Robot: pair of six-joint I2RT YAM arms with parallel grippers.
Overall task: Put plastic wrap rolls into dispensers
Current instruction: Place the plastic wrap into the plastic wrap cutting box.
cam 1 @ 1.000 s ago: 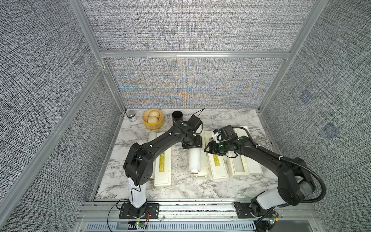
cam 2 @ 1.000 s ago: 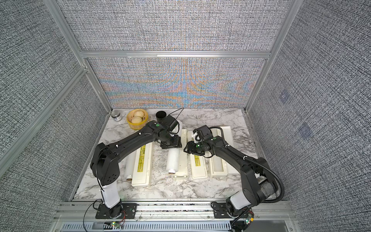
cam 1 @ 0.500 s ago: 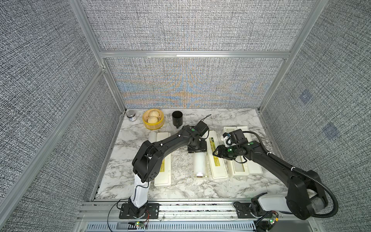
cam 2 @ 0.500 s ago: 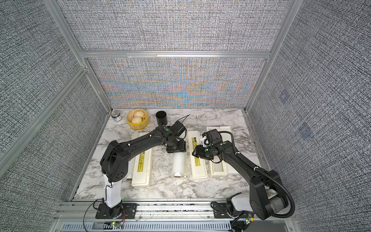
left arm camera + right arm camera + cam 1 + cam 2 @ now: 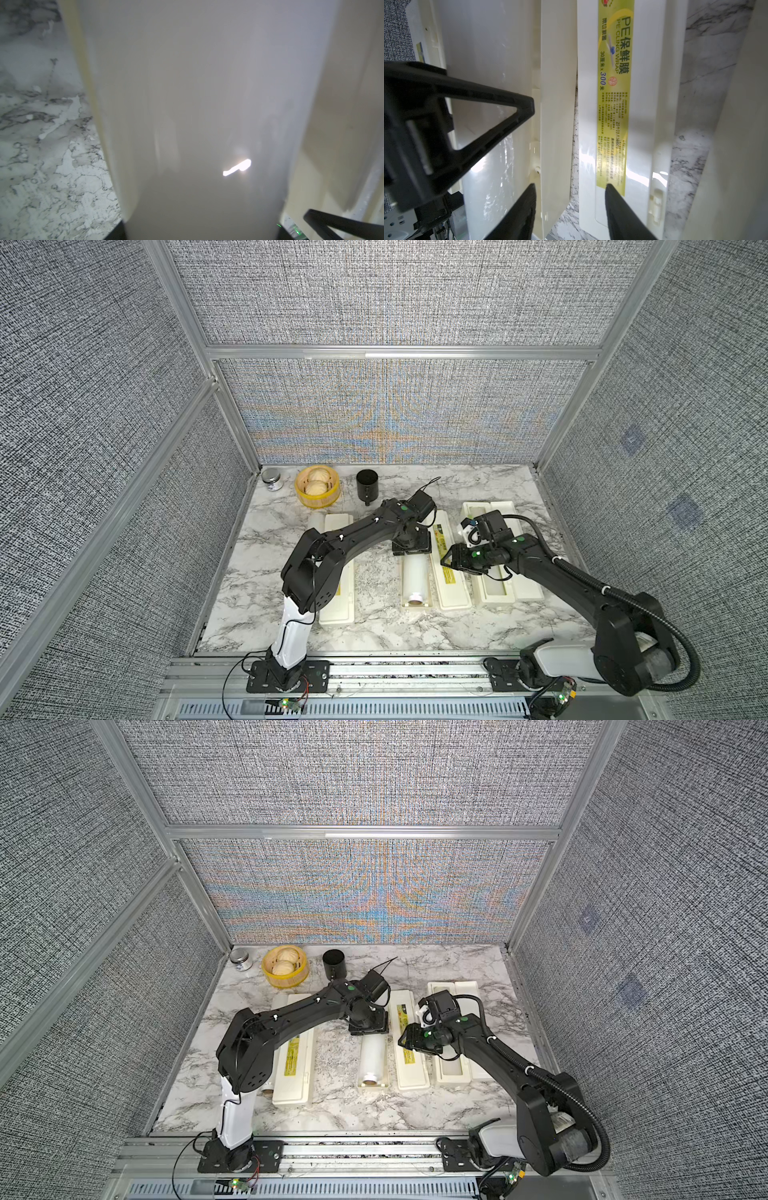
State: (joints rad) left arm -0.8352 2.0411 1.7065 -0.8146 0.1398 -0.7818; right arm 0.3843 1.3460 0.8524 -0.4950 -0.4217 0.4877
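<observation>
The left gripper (image 5: 410, 546) is clamped across a plastic wrap roll (image 5: 415, 578) near its 12 o'clock end. The roll lies lengthwise in the open tray of the middle dispenser (image 5: 417, 605), at the centre of the bench (image 5: 374, 630). Its brown core shows at the 6 o'clock end. Whether the far end is fully seated I can't tell, because the gripper covers it.

The tray's lid (image 5: 453, 593) lies flat at 3 o'clock of the tray, label up. The right gripper (image 5: 448, 563) hangs low over that lid's outer edge, jaws partly apart and empty. Just past it at 3 o'clock, another open dispenser (image 5: 482, 597) seems to have film in it already. At 9 o'clock a closed dispenser (image 5: 338, 605) has a loose roll (image 5: 278, 1000) lying against its far side.

My worry is the release. The tray is barely wider than the roll, so the fingers could catch its walls or lift the roll back out as they rise. If the hidden end rides on the tray's end wall, the roll would sit cocked and the lid would not close. The right gripper is also close enough to knock the lid or drag the whole light box.
</observation>
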